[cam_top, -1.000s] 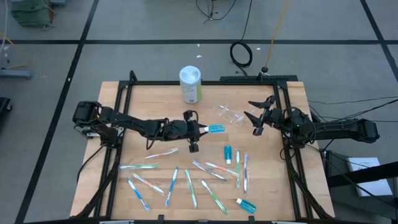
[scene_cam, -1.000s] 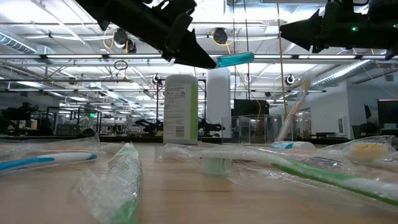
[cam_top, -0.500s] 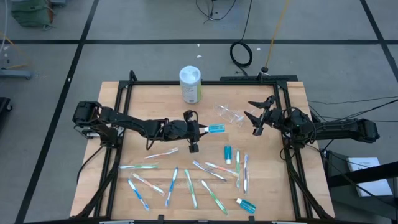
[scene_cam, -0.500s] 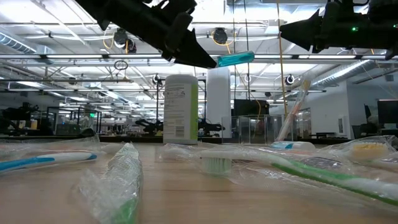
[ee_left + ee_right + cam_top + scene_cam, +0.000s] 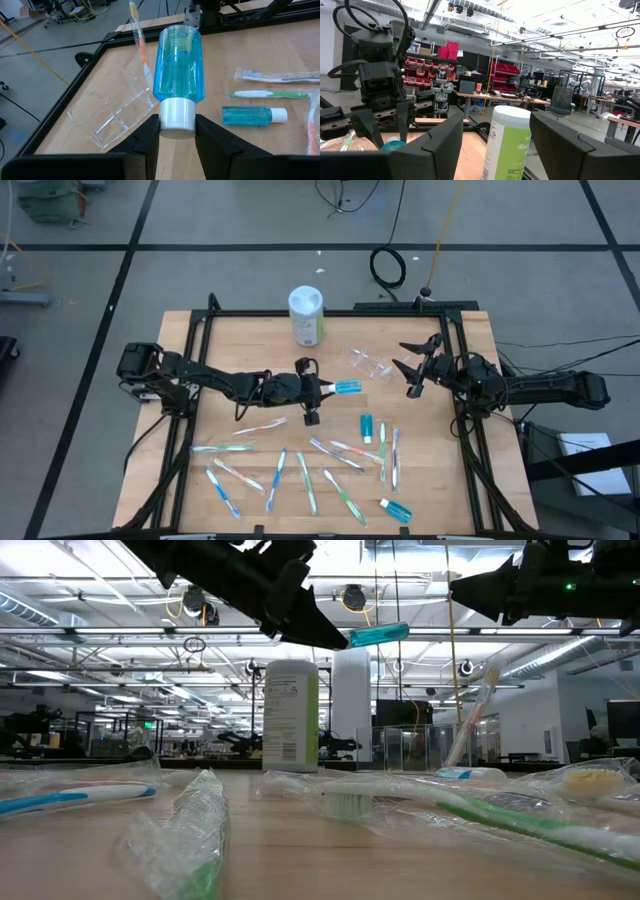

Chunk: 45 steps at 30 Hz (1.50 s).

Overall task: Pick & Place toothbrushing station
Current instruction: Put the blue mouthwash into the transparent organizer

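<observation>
While left claw (image 5: 176, 131) pinching mouthwash bottle (image 5: 178, 75), right claw (image 5: 408, 367) spread: toothbrush-strewn wooden table (image 5: 240, 340), workshop behind.

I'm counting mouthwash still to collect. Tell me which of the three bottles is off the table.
The mouthwash bottle held by its white cap in the left claw, up near the clear cup. The other two bottles lie flat on the table among the toothbrushes.

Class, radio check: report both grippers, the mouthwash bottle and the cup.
Left gripper shut on mouthwash bottle, raised above table. Right gripper open, empty, beside clear cup. Cup standing upright. Nothing between bottle and cup.
</observation>
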{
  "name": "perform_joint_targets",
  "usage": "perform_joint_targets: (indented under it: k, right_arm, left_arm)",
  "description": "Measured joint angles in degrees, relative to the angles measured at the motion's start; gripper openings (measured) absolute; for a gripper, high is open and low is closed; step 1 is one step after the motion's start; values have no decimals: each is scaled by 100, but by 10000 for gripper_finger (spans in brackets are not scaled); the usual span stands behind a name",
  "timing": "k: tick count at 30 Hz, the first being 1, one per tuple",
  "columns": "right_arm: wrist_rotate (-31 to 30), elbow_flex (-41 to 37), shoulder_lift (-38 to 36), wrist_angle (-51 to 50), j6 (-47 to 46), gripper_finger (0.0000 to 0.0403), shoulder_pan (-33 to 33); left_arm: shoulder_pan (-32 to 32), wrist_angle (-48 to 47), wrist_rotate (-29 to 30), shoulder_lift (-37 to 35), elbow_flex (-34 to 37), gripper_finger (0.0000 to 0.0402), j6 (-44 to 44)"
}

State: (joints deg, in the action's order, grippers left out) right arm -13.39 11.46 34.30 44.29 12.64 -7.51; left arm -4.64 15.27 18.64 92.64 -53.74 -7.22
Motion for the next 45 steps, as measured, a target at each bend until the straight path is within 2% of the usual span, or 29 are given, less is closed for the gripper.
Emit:
perform_joint_targets:
  k: [9,25,35,45]
  right_arm:
    - [0,0,0,0,0,222,0]
    - [2,0,57,2,-128,222,1]
    - [176,0,627,6,-557,222,51]
    - [308,120,1283,118,-812,222,600]
  left_arm:
    - [0,20,-1,0,2,113,0]
    - [-44,652,-5,0,2,113,-7]
    - [-48,887,-7,0,-33,113,-152]
    - [-48,857,-45,-2,-317,113,-473]
